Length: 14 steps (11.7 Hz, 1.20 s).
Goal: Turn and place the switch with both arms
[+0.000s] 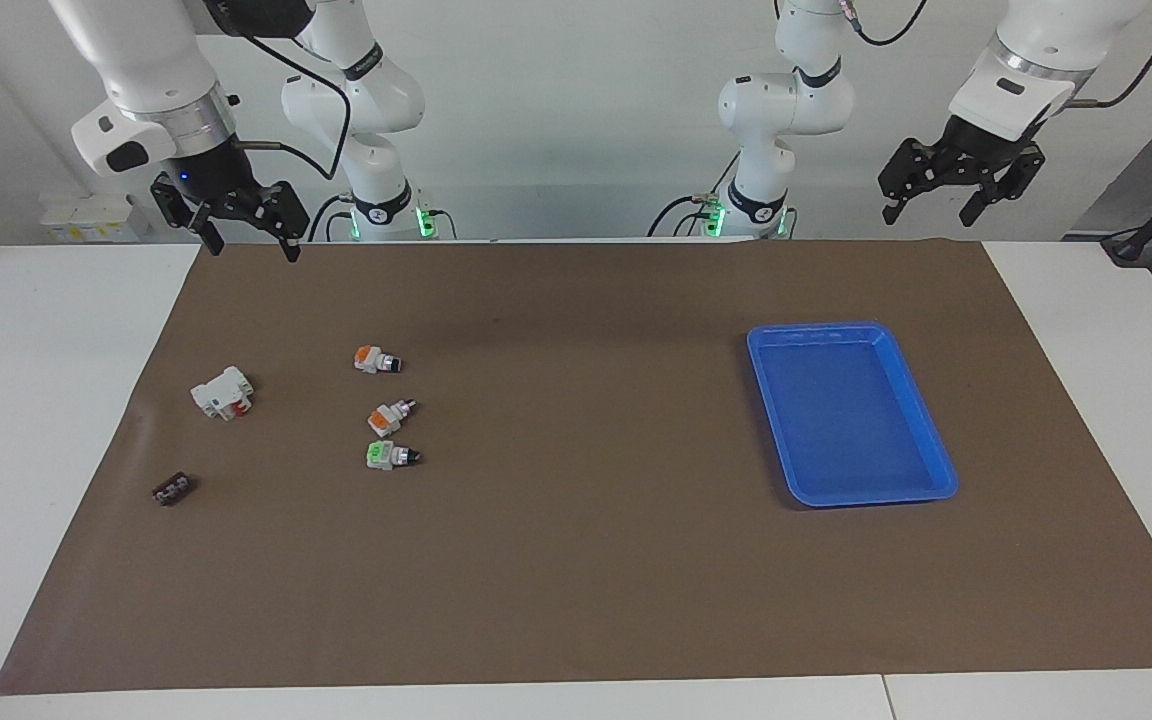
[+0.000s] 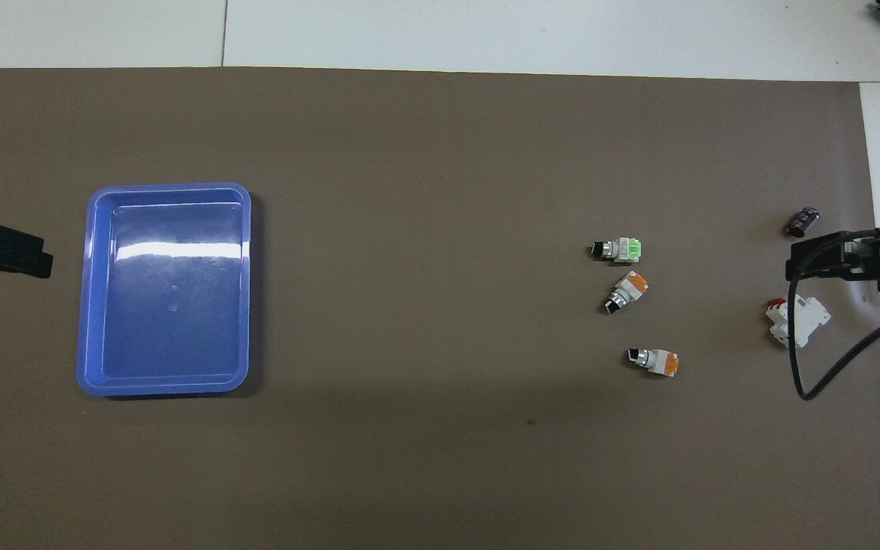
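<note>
Switch [image 1: 377, 360] lies on the mat, nearest the robots of 3. Left end effector [image 1: 936, 205] and right end effector [image 1: 248, 242] hang raised, fingers apart, empty.

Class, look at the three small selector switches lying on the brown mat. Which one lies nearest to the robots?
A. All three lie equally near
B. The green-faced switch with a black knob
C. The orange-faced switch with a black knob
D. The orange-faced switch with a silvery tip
C: the orange-faced switch with a black knob lies highest of the three in the facing view, which means nearest to the robots.
</note>
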Motion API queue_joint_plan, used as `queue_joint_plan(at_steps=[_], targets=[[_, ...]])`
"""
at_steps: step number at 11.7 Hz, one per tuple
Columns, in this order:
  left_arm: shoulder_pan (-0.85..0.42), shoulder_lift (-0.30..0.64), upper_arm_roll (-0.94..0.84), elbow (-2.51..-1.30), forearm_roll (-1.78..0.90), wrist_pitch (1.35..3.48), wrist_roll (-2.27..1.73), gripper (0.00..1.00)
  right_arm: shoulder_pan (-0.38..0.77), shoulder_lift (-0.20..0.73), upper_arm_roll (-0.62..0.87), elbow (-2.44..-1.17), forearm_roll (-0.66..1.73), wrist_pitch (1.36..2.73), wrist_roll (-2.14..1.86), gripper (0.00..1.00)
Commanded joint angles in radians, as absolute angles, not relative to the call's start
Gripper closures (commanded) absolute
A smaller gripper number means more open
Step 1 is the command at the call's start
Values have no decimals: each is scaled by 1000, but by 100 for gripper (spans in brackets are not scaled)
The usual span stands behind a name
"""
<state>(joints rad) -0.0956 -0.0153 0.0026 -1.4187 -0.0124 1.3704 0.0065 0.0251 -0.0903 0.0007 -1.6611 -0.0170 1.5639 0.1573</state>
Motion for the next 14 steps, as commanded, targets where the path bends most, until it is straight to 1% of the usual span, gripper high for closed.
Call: queue_joint_plan(at_steps=[1,2,3,4,5,8,9,12,14], targets=[[-86,-14,2,-1404,-25,1359,6,0,40,-113,11,-1744,2,1644,163,0],[-90,-27,-2,-1437,-23,1371,0,0,43,-114,11,-1782,18,1685,144,0],[-94,-52,-2,-1480,-23,1371,5,0,51,-114,12,-1840,91,1763,105,0],[-92,-64,-2,-1503,-23,1361,0,0,64,-127,11,-1912,110,1838,37,0],[-86,-74,-2,-1520,-23,1359,2,0,71,-135,12,-1981,123,1879,-36,0],[-92,-80,-2,-1531,-23,1367,-6,0,81,-129,11,-2149,130,2003,-317,0],[-100,-80,-6,-1532,-23,1367,-6,0,71,-124,11,-2192,130,2057,-492,0],[-101,-80,-9,-1526,-23,1367,5,0,43,-114,9,-2314,130,2126,-947,0],[-100,-78,-11,-1523,-23,1377,11,0,44,-98,9,-2402,130,2221,-1067,0]])
